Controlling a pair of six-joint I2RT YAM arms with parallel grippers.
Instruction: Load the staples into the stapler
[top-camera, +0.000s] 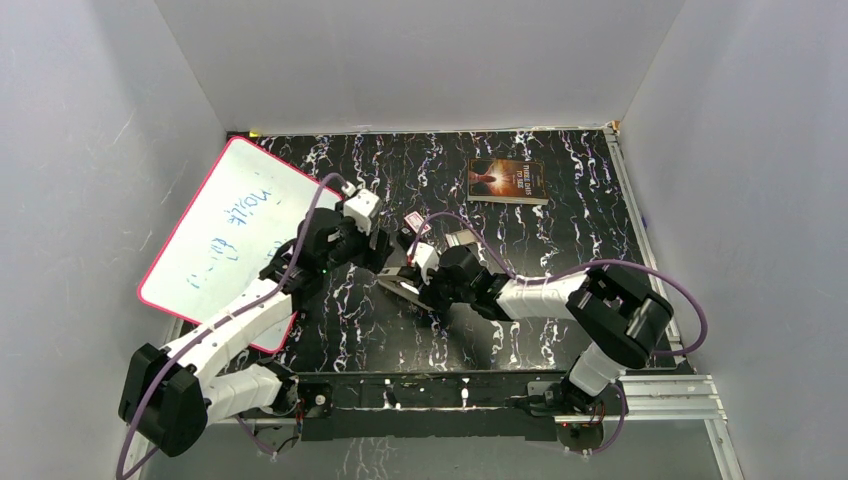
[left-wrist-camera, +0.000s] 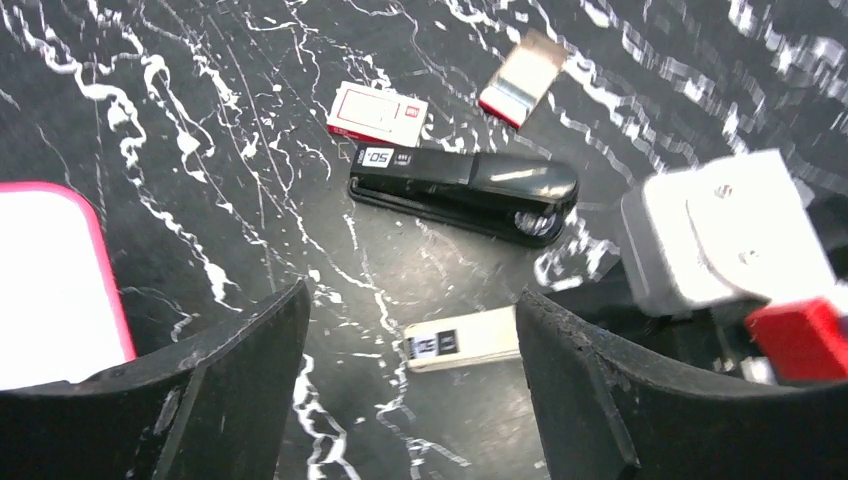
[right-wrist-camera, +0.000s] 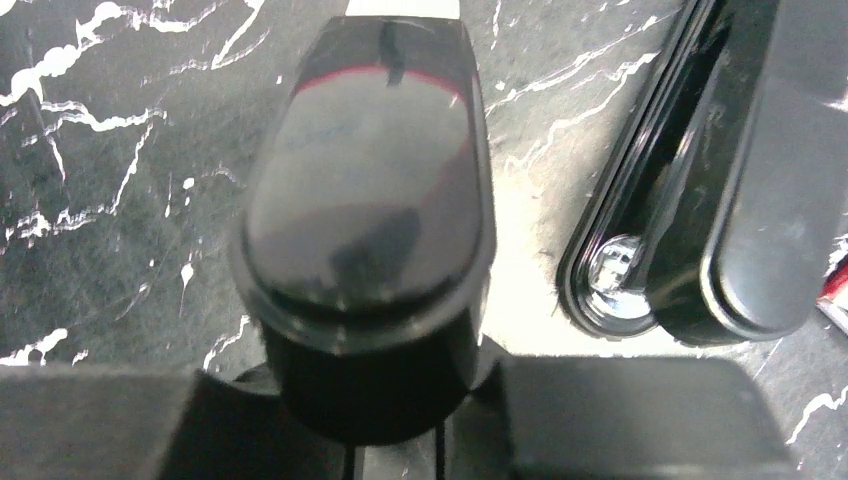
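Observation:
My right gripper (right-wrist-camera: 370, 400) is shut on the rounded end of a glossy black stapler (right-wrist-camera: 370, 190). A second black stapler (right-wrist-camera: 700, 170) lies just to its right, its metal anvil facing me. That second stapler (left-wrist-camera: 460, 190) stands upright in the left wrist view. Below it, a white bar with a black label (left-wrist-camera: 462, 340) runs behind one finger toward my right gripper (top-camera: 415, 275). My left gripper (left-wrist-camera: 412, 298) hangs open above the bar, holding nothing. I cannot make out loose staples. A red-and-white staple box (left-wrist-camera: 377, 110) lies beyond the stapler.
A small silvery sleeve with a red end (left-wrist-camera: 520, 75) lies past the box. A pink-framed whiteboard (top-camera: 225, 235) covers the left of the black marbled table (top-camera: 560, 240). A book (top-camera: 507, 181) lies at the back. White walls close in three sides.

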